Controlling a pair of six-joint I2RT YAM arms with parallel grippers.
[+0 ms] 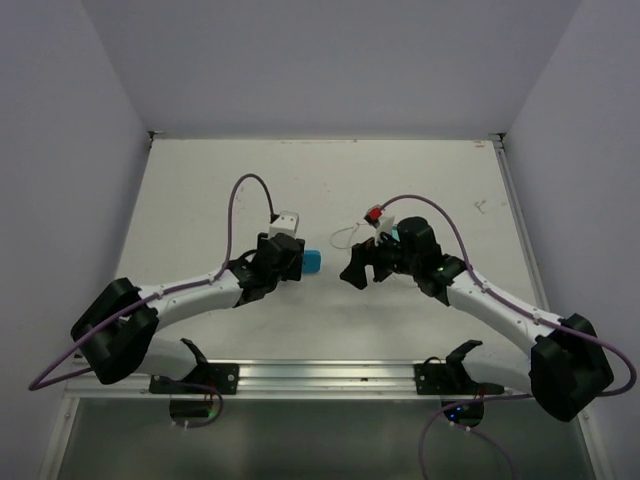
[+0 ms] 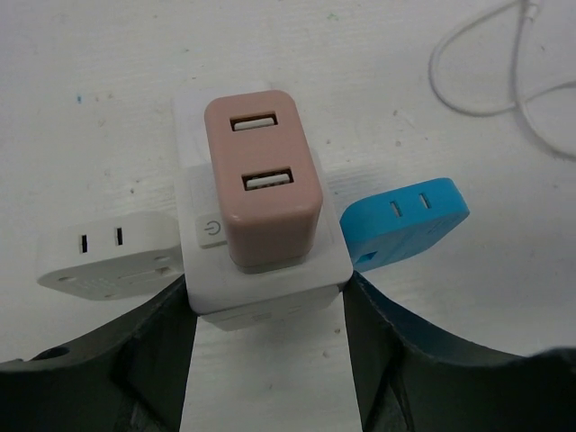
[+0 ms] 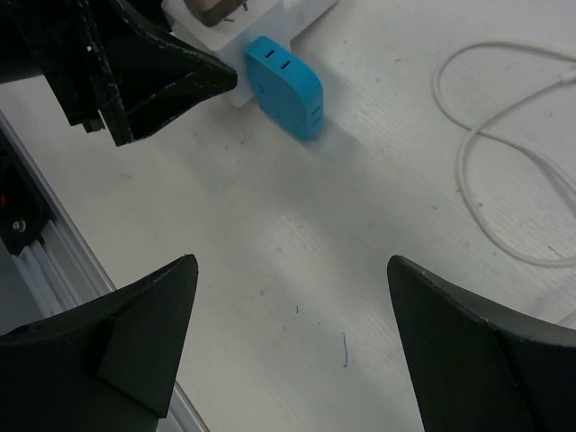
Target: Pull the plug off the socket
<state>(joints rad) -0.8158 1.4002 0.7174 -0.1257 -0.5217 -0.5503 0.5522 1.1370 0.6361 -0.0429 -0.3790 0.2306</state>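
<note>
Overhead from behind, wrist views close — sharing blue adapter (image 2: 405,220)

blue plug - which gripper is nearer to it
Left. The left gripper clamps the socket that the blue plug sits against; the right gripper hangs open, well apart.

The one sign that reads clearly is a power symbol (image 2: 210,229), a broken circle with a short stroke through its top. It is drawn in thin grey line on a small rounded square button (image 2: 200,241). The button sits on the upper face of the white socket (image 2: 270,286), just beside the pink plug (image 2: 265,180), on the plug's left in the left wrist view. No letters, brand names or numbers are legible anywhere.
</note>
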